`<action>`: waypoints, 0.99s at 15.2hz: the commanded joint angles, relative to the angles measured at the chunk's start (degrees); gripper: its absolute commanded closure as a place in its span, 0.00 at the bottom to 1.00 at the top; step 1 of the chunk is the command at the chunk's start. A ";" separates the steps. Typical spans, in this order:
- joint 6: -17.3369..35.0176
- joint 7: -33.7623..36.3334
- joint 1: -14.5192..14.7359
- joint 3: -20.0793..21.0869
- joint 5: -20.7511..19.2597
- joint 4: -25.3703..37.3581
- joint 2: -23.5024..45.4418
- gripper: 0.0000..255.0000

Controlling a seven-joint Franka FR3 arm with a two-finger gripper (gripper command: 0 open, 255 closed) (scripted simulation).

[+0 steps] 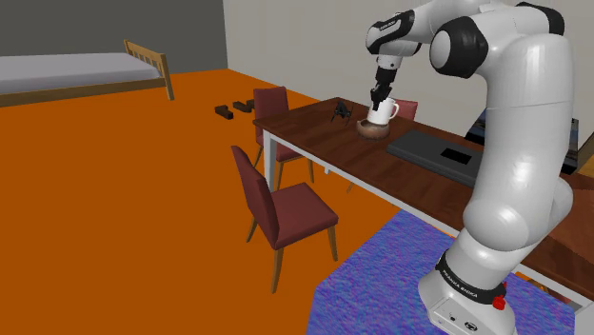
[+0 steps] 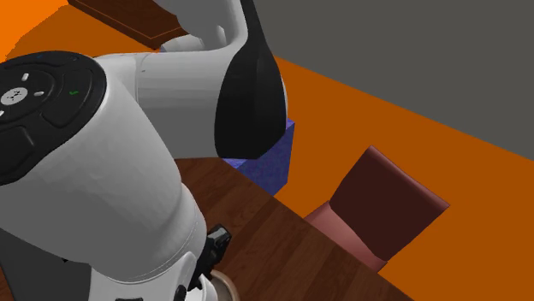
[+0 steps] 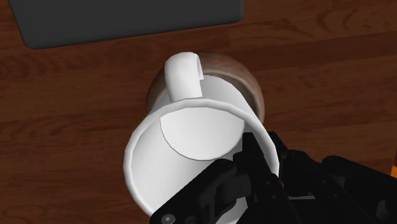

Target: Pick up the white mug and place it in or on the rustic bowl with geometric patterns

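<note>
Gripper, mug above table (orange floor)

The mug hides most of the bowl.

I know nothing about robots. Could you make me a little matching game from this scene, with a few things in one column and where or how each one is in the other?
Things:
1 mug
2 bowl
3 bed
4 stand

Descriptions:
A blue-purple, under the arm
B far from the table
C clasped by the gripper
D brown, on the table, right below the mug

Pairs: 1-C; 2-D; 3-B; 4-A
</note>
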 commanded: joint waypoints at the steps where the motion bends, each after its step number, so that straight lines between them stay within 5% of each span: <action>1: 0.37 0.00 0.04 0.03 0.04 -0.27 0.04 1.00; 6: 0.37 0.00 0.04 0.03 0.04 -0.27 0.04 1.00; 7: 0.31 0.00 0.02 0.04 0.06 -0.16 0.10 0.00; 12: 0.37 0.00 0.04 0.03 0.04 -0.27 0.04 0.00; 15: -5.09 0.46 -0.39 -0.28 -0.43 4.73 -0.55 0.00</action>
